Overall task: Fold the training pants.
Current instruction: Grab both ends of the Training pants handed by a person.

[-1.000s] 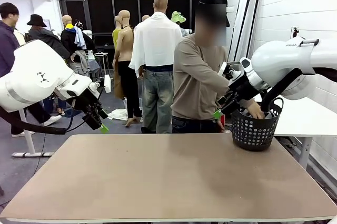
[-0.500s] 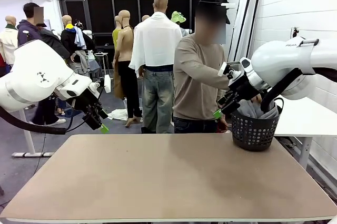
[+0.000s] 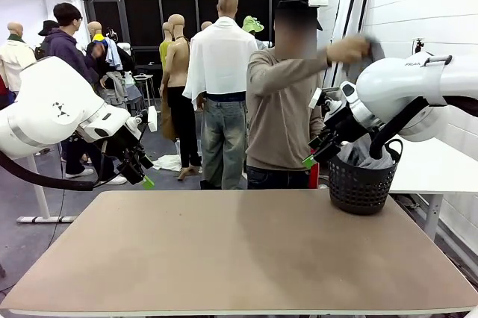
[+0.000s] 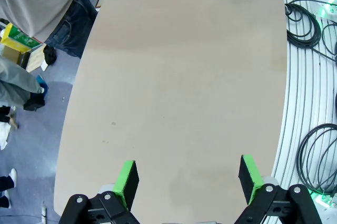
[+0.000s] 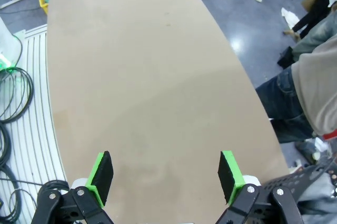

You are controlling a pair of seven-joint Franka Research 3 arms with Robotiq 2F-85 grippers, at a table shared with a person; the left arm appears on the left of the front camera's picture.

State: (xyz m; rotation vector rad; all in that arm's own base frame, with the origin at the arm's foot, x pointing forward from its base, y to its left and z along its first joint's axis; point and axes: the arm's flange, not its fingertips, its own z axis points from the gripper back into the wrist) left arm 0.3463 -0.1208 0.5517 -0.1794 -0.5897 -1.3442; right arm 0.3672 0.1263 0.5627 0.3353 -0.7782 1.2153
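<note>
Above the table [image 3: 239, 258], left claw [image 4: 188, 179] and right claw [image 5: 164, 174] spread wide, training pants [image 3: 357, 155] in basket [image 3: 362, 187]

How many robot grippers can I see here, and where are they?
2. The left gripper hangs open near the table's far left corner. The right gripper hangs open beside the black basket at the far right. Both are empty.
</note>
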